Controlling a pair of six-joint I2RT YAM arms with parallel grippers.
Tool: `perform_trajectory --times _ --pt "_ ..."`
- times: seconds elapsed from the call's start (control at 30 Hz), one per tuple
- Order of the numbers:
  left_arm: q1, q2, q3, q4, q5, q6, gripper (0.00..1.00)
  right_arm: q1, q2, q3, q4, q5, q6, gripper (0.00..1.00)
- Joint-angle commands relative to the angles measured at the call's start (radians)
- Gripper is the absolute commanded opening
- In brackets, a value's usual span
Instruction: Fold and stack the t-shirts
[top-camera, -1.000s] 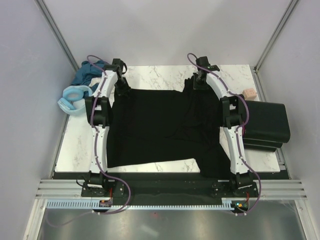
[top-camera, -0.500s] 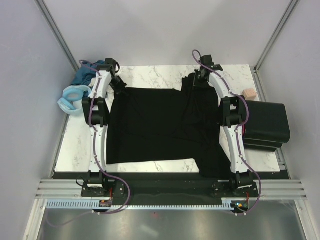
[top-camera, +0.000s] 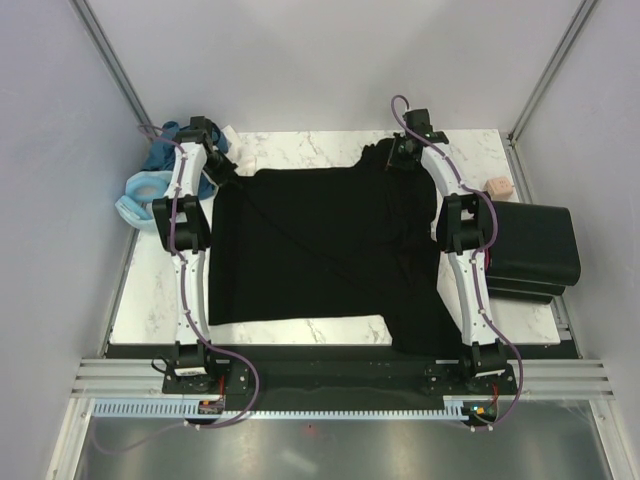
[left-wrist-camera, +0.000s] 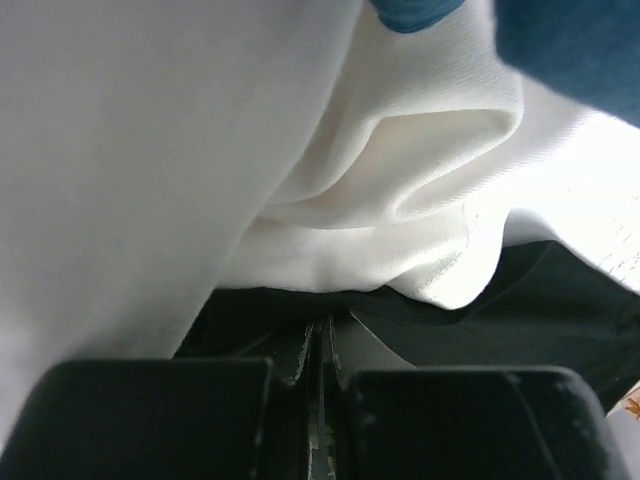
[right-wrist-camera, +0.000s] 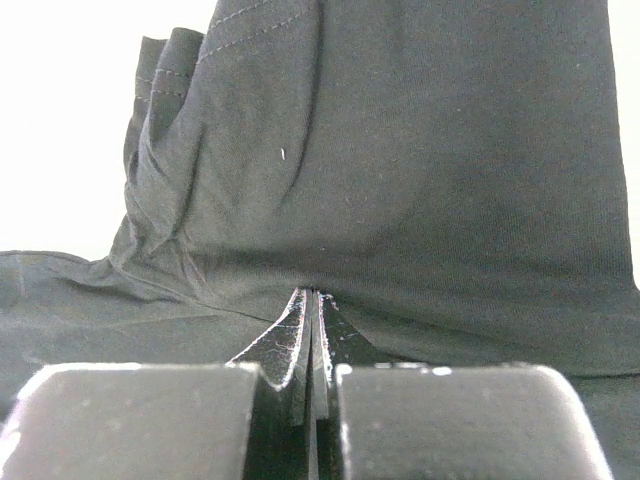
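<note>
You have a white marble table (top-camera: 300, 148) between pale grey walls (top-camera: 50, 150). One black t-shirt (top-camera: 320, 240) lies spread across it. The left gripper (left-wrist-camera: 320, 345) and right gripper (right-wrist-camera: 310, 310) are each pinched tight on its far edge. The left wrist view and the overhead view show white cloth (left-wrist-camera: 200, 150) beside that grip. Only the overhead view shows one folded black stack (top-camera: 535, 255) at right.

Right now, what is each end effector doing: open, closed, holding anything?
The left end effector: closed, pinching the black t-shirt at its far left corner.
The right end effector: closed, pinching the same shirt at its far right.
</note>
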Motion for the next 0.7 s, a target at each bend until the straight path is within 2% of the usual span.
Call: perform_trajectory --times 0.0,0.17,0.2,0.23,0.4,0.53,0.67 --pt "0.004 0.047 0.026 0.059 -0.005 0.04 0.02 -0.004 0.063 0.008 0.041 0.027 -0.005 0.03" --pt "0.0 0.052 0.022 0.066 0.015 0.069 0.02 -0.011 0.066 0.008 0.101 0.012 0.004 0.07" --pt "-0.003 0.05 0.02 0.066 0.015 0.071 0.02 -0.014 0.068 0.008 0.126 0.001 0.01 0.16" --pt "-0.005 0.049 0.022 0.065 0.013 0.075 0.02 -0.016 0.068 0.01 0.137 -0.005 0.016 0.18" --pt "-0.005 0.038 0.023 0.074 0.004 0.08 0.02 -0.019 0.068 0.011 0.206 -0.024 0.023 0.19" --pt "-0.005 0.024 -0.001 0.072 0.006 0.094 0.02 -0.024 0.079 0.028 0.249 -0.05 0.026 0.32" --pt "-0.009 -0.002 -0.024 0.091 0.062 0.109 0.02 -0.024 0.051 -0.019 0.337 -0.119 0.032 0.38"
